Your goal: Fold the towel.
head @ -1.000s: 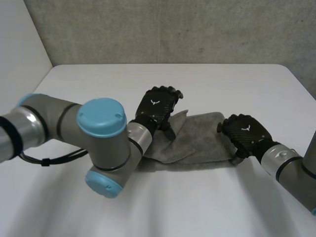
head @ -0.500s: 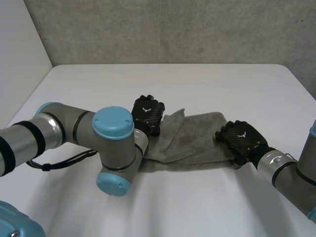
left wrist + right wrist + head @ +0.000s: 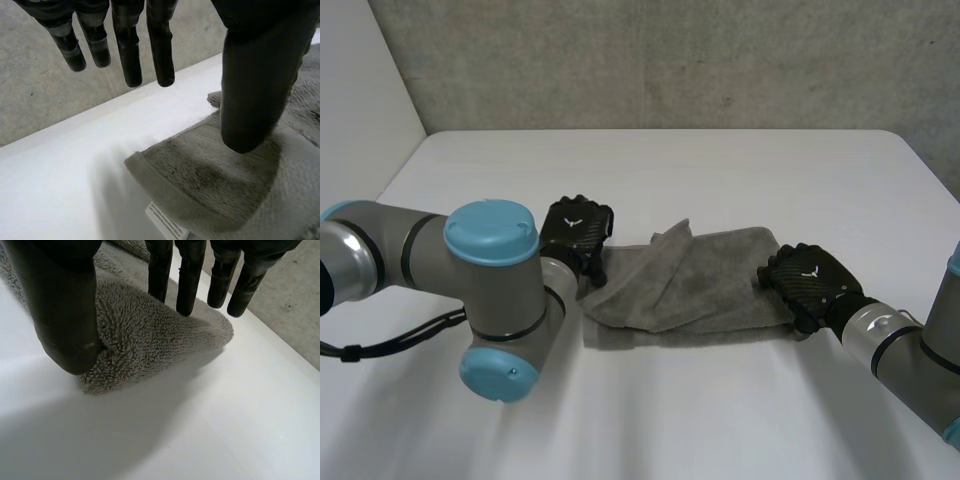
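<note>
White table (image 3: 720, 170), rough grey concrete wall (image 3: 670, 60) behind it. Grey towel (image 3: 710, 290) sits rumpled mid-table with one flap folded over. Left hand (image 3: 575, 232) is at its left end, fingers (image 3: 160, 50) straight and spread over bare table, thumb (image 3: 255, 90) above the corner near the label (image 3: 167, 225), gripping nothing. Right hand (image 3: 810, 282) is at the right end, fingers (image 3: 187, 280) straight over the terry, thumb (image 3: 65, 315) against the corner, not clamped.
</note>
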`<state>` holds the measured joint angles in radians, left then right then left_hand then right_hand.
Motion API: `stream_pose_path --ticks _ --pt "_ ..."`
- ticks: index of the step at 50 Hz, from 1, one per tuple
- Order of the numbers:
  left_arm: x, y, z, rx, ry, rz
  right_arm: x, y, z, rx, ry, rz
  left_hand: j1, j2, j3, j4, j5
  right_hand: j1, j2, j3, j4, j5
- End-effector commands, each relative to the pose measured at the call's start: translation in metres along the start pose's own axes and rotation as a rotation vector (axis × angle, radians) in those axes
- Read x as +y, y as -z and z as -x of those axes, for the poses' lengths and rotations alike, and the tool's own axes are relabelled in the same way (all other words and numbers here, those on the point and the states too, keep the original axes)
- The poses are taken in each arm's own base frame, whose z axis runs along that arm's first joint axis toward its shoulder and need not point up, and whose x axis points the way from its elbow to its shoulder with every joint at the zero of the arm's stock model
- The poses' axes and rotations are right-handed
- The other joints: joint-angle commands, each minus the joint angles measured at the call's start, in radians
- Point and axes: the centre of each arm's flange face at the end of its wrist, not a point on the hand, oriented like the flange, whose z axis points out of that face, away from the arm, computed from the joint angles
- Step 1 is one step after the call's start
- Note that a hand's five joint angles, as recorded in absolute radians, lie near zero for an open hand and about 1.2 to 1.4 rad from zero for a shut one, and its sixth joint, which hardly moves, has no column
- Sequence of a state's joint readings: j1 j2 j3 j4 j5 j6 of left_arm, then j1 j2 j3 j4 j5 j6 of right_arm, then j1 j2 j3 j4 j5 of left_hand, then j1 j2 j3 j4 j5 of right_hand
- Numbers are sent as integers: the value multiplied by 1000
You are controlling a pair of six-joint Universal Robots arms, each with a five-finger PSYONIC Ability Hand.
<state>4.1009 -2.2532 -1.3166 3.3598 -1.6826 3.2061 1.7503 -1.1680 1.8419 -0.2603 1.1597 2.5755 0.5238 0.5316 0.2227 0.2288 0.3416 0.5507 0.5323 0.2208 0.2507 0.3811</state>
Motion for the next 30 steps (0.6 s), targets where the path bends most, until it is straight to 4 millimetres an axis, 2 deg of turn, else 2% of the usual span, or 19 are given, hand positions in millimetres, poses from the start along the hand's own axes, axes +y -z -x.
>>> stream_pose_path --ticks 1,3,5,11,14,19,30 --pt "-16 -7 -2 11 108 -34 0 0 0 0 0 -1 4 -4 -48 -54 11 -5 14 -46 -76 -10" --pt "-25 -8 -4 64 222 -12 0 0 0 0 0 -1 100 93 -48 -54 108 -8 11 -46 -76 -13" --pt "-28 -10 -7 112 280 12 0 0 0 0 -1 0 104 96 -48 -54 111 -8 11 -46 -76 -13" --pt "-25 -27 -5 185 446 107 0 0 -1 0 0 -1 92 84 -48 -54 100 -14 5 -46 -76 -19" --pt "-23 -31 -4 180 465 129 -1 0 0 0 1 -3 92 84 -48 -54 100 -14 5 -46 -76 -19" --pt "-4 -42 -6 170 481 190 -1 0 0 0 1 -3 98 90 -48 -54 105 -16 2 -46 -76 -21" --pt "14 -48 -9 159 476 219 -1 -1 0 -1 1 -4 104 96 -48 -54 111 -19 -1 -46 -76 -24"
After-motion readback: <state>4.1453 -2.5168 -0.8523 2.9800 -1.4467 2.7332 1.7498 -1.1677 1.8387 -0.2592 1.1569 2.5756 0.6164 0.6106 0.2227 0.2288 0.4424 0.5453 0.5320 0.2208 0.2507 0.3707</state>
